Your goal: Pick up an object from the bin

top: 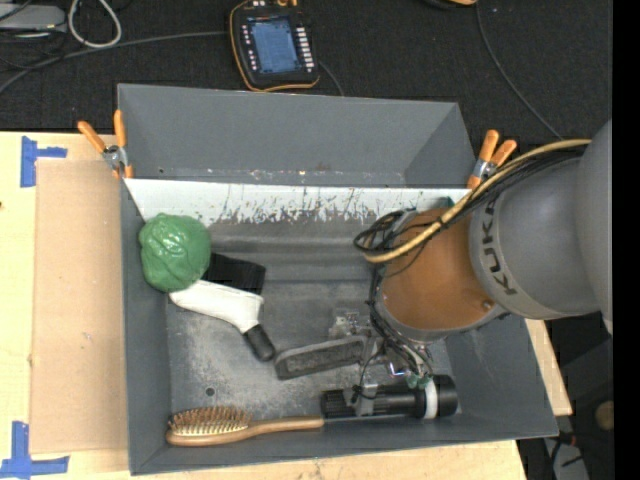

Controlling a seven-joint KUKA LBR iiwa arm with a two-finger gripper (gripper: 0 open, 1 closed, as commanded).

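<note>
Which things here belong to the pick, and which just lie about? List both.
Job in hand: gripper, grey bin, and, nearest the gripper, the dark flat bar and black torch.
Lying about: green ball, white-handled tool, wooden hairbrush, handset beyond the bin.

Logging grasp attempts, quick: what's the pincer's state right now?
Pincer: cannot be told; it sits low by the black cylinder at the bin front right.
</note>
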